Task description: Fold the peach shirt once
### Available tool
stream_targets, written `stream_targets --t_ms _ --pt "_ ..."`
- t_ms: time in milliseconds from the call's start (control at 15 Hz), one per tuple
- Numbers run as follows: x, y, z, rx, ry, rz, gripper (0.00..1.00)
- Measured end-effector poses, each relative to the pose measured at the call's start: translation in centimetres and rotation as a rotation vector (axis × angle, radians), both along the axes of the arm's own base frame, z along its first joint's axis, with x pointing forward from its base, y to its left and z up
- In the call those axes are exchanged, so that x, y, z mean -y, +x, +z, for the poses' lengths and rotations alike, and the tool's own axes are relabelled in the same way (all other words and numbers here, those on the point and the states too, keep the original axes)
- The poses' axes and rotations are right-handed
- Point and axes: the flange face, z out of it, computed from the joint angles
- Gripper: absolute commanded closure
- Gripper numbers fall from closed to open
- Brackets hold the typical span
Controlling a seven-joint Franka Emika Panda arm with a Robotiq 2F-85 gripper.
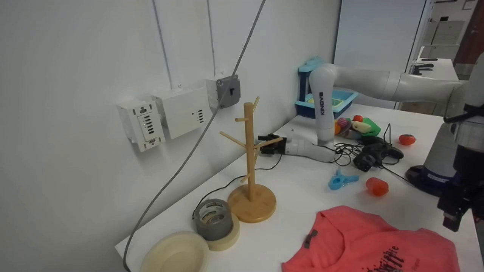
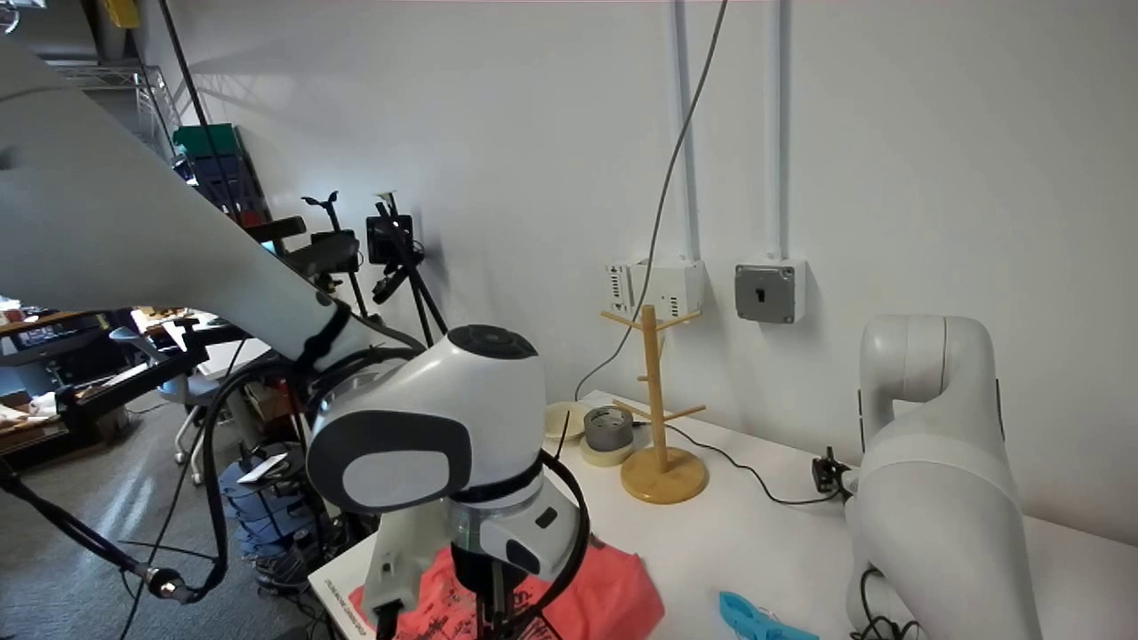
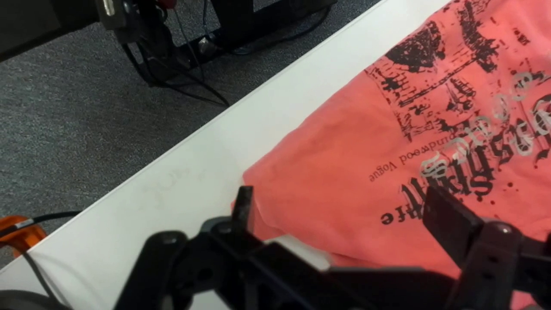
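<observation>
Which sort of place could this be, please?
Probably a robotics lab: a robot arm lettered KINOVA shares the scene with another white arm, and a tripod-like stand is visible behind.

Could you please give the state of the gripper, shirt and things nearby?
Gripper: open, holding nothing
Peach shirt: print up, not gripped
Wooden mug tree: upright
Gray duct tape roll: atop beige tape roll
Beige bowl: right side up
Orange cup: on its side
Blue spring clamp: open or shut unclear

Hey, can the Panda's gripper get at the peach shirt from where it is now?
Probably yes: in the wrist view, the gripper is open toward the peach shirt, and nothing visible blocks the way.
</observation>
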Motion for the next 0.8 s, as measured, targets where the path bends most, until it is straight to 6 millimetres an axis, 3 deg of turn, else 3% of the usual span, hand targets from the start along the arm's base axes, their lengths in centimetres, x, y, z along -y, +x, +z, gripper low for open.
stream_targets --t_ms 800 --pt "4.0 0.5 -6.9 -0.096 0.087 -0.146 0.00"
